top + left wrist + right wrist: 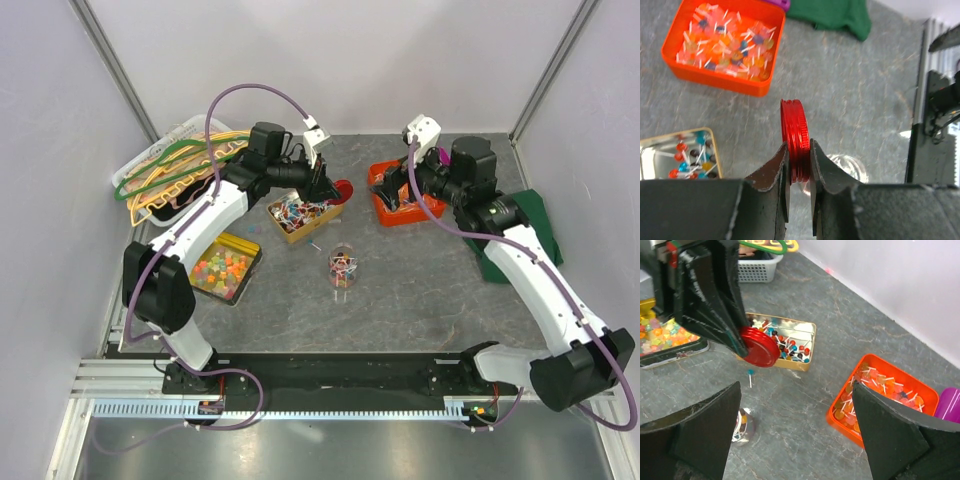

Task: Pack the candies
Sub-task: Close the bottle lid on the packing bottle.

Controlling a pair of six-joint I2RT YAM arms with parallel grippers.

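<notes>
Two claws: the left claw pinches a round red lid, whose ribbed rim only its wrist view shows; the right claw gapes wide. Candies fill the orange plastic tray near the desk's far edge.

A robot lab cell: white panel walls enclose the grey table

The left gripper pinches a round red lid by its ribbed rim, holding it on edge above the grey table. Up and to the left sits an orange tray full of candies with white sticks, and a green cloth lies beyond it. A gold tin of red and blue lollipops shows at the left edge, and a clear jar mouth sits just right of the fingers.
</notes>
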